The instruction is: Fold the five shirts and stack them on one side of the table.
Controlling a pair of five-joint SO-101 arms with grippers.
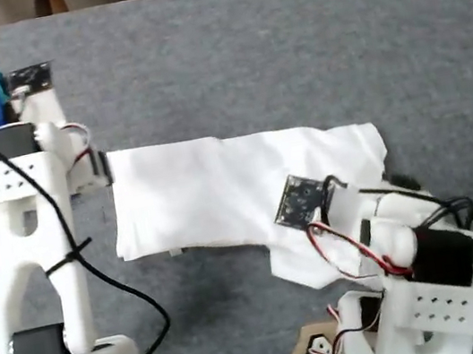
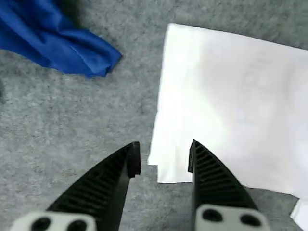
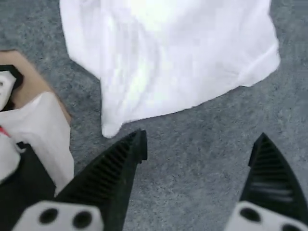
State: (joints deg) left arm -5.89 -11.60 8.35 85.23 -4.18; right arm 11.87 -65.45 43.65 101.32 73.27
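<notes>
White shirt (image 1: 220,189) lies mid-frame on the grey surface (image 1: 289,59), long axis running left to right, with the left tool (image 2: 163,154), jaws narrowly parted, right at its left edge and the right tool (image 3: 202,139), spread wide, just off its lower-right hem.
</notes>
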